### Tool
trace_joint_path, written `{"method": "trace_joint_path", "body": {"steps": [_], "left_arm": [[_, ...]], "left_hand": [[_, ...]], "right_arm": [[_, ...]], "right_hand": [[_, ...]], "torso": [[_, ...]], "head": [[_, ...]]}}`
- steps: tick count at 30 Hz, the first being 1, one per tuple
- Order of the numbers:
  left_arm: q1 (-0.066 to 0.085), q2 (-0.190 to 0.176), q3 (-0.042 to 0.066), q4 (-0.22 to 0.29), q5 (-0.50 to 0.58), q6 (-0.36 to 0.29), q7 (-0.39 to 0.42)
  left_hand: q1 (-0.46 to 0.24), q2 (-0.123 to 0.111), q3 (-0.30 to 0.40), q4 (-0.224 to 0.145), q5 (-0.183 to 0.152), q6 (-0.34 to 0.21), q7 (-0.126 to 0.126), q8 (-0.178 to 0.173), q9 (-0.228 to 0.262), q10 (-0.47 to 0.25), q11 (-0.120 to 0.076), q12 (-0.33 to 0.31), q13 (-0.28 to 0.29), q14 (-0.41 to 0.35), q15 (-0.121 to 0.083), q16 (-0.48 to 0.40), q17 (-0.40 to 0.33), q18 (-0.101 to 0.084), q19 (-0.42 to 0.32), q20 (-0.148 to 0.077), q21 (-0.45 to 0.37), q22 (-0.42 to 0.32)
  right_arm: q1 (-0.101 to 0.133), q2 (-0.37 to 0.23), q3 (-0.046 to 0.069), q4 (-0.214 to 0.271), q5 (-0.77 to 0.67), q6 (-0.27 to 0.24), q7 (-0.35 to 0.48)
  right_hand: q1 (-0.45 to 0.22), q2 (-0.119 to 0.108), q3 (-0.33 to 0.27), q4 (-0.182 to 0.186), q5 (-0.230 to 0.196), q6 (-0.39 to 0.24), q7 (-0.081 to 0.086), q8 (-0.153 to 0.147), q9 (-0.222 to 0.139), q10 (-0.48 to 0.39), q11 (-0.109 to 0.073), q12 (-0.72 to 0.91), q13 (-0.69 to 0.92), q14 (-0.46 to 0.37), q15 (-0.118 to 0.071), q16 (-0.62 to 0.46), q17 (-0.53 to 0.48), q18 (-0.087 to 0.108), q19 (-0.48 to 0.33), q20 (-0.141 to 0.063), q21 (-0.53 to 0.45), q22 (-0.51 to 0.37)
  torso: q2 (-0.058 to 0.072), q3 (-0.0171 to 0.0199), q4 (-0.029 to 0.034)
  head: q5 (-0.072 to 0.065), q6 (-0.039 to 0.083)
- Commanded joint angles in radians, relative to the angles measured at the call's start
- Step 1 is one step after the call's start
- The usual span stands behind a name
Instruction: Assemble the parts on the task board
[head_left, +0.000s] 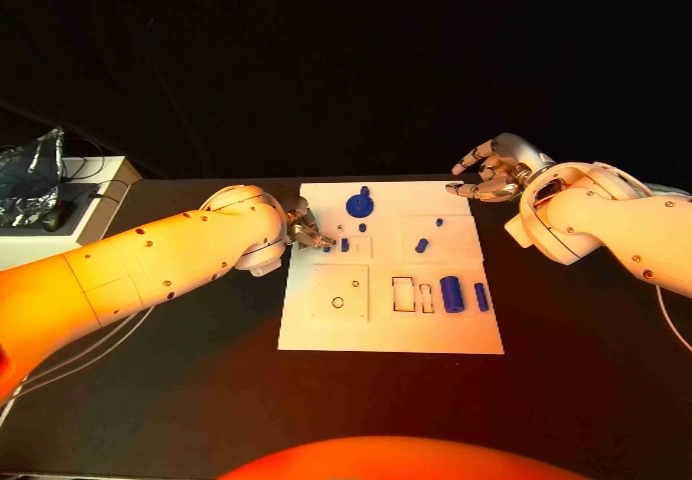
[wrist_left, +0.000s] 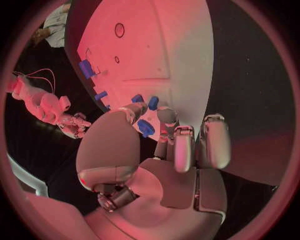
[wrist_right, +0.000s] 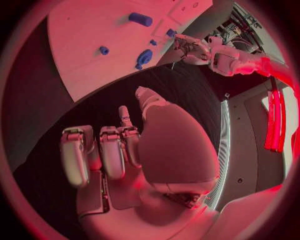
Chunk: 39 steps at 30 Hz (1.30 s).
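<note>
Head view: the task board (head_left: 325, 330) lies mid-surface. Blue parts are seen on it: a round part (head_left: 359, 206) near the far edge, two long cylinders (head_left: 466, 295) at the right, a small part (head_left: 421, 244) between. Several recesses appear unfilled; assembly is judged early. The left hand (head_left: 307, 232) is held over the board's left edge.

Left wrist view: a small blue piece (wrist_left: 146, 127) is seen at the left hand's fingertips (wrist_left: 167, 116), apparently pinched.

Right wrist view: the right hand (wrist_right: 128, 150) is held off the board, fingers loosely curled, nothing grasped. No legible writing is noted.
</note>
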Motion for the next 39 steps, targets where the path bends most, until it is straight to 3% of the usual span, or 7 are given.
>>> {"method": "trace_joint_path", "body": {"steps": [1, 6, 15, 18, 20, 27, 39], "left_arm": [[0.000, -0.002, 0.004, 0.008, -0.003, -0.031, 0.006], [-0.006, -0.012, 0.023, 0.024, 0.022, -0.087, 0.006], [-0.025, -0.039, 0.088, 0.052, 0.155, -0.164, 0.071], [-0.027, -0.042, 0.097, 0.045, 0.217, -0.185, 0.141], [-0.027, -0.037, 0.099, 0.033, 0.233, -0.193, 0.201], [-0.027, 0.011, 0.070, -0.035, 0.089, -0.255, 0.478], [-0.023, 0.114, 0.027, -0.159, -0.240, -0.262, 0.648]], "left_hand": [[-0.021, 0.004, -0.016, 0.000, 0.003, 0.002, 0.005, -0.006, -0.001, -0.005, -0.002, 0.002, 0.001, 0.093, 0.000, -0.005, 0.226, -0.011, 0.002, -0.003, -0.007, 0.000], [-0.055, 0.021, -0.052, 0.001, 0.003, -0.007, 0.009, -0.014, -0.002, -0.023, 0.002, -0.016, -0.026, 0.087, 0.002, -0.015, 0.208, -0.006, -0.010, -0.001, -0.020, -0.021], [-0.077, 0.077, -0.202, 0.001, -0.017, -0.232, 0.081, -0.002, 0.006, -0.192, 0.066, -0.092, -0.167, 0.048, 0.056, -0.071, 0.115, 0.022, -0.094, 0.039, -0.113, -0.152], [-0.045, 0.100, -0.251, 0.001, -0.014, -0.336, 0.123, -0.018, -0.031, -0.289, 0.108, -0.127, -0.197, -0.045, 0.095, -0.178, -0.046, 0.062, -0.229, 0.073, -0.263, -0.350], [0.073, 0.113, -0.222, -0.005, -0.002, -0.378, 0.146, -0.030, -0.077, -0.400, 0.135, -0.176, -0.235, -0.260, 0.124, -0.392, -0.330, 0.107, -0.412, 0.101, -0.483, -0.597], [0.427, 0.048, 0.025, -0.063, -0.015, -0.287, 0.160, -0.110, -0.265, -0.489, 0.167, -0.315, -0.396, -0.495, 0.153, -0.536, -0.544, 0.105, -0.455, 0.123, -0.576, -0.648], [0.441, -0.019, 0.086, -0.171, -0.021, -0.169, 0.134, -0.231, -0.420, -0.445, 0.160, -0.422, -0.536, -0.495, 0.146, -0.483, -0.614, 0.108, -0.550, 0.127, -0.410, -0.502]], "right_arm": [[-0.001, 0.000, 0.000, 0.001, -0.009, 0.002, 0.011], [-0.001, -0.001, 0.000, 0.001, -0.009, -0.001, 0.011], [-0.002, -0.007, 0.000, 0.003, -0.010, -0.005, 0.012], [-0.002, -0.008, 0.000, 0.003, -0.010, -0.007, 0.012], [-0.002, -0.009, 0.000, 0.003, -0.010, -0.009, 0.013], [-0.002, -0.008, 0.000, -0.001, -0.004, -0.037, 0.032], [-0.002, -0.001, 0.000, -0.008, 0.001, -0.058, 0.053]], "right_hand": [[-0.012, -0.001, 0.006, 0.002, 0.003, -0.009, 0.002, 0.006, 0.001, 0.018, -0.004, -0.004, 0.180, 0.099, -0.005, -0.005, 0.234, -0.001, 0.082, -0.006, -0.006, 0.227], [-0.012, -0.001, 0.006, 0.002, 0.003, -0.009, 0.002, 0.006, 0.001, 0.018, -0.004, -0.004, 0.180, 0.099, -0.005, -0.005, 0.234, -0.001, 0.082, -0.006, -0.006, 0.227], [-0.013, -0.002, 0.007, 0.002, 0.005, -0.009, 0.002, 0.007, 0.001, 0.017, -0.004, -0.005, 0.179, 0.099, -0.005, -0.006, 0.233, -0.001, 0.082, -0.006, -0.007, 0.226], [-0.013, -0.002, 0.007, 0.002, 0.005, -0.009, 0.002, 0.007, 0.001, 0.017, -0.004, -0.005, 0.179, 0.099, -0.005, -0.006, 0.233, -0.001, 0.082, -0.006, -0.007, 0.226], [-0.013, -0.002, 0.007, 0.002, 0.005, -0.009, 0.002, 0.007, 0.001, 0.017, -0.004, -0.005, 0.179, 0.099, -0.005, -0.006, 0.233, -0.001, 0.082, -0.006, -0.007, 0.226], [-0.013, -0.002, 0.009, 0.001, 0.008, -0.008, 0.001, 0.009, 0.002, 0.003, -0.004, -0.018, 0.165, 0.096, -0.005, -0.010, 0.221, 0.001, 0.078, -0.006, -0.016, 0.220], [-0.004, -0.008, 0.037, -0.001, 0.013, -0.010, -0.001, 0.017, 0.003, -0.081, -0.008, -0.098, 0.080, 0.086, -0.009, -0.023, 0.188, 0.013, 0.055, -0.009, -0.066, 0.185]], "torso": [[0.000, -0.0003, 0.0005], [0.000, 0.0003, -0.0002], [0.000, 0.0013, 0.0005], [0.000, 0.0014, 0.0007], [-0.001, 0.0013, 0.0007], [0.001, 0.0001, -0.0012], [0.004, 0.0003, -0.0062]], "head": [[-0.001, 0.000], [-0.003, 0.002], [-0.010, 0.004], [-0.011, 0.008], [-0.014, 0.010], [-0.021, 0.022], [-0.029, 0.039]]}}
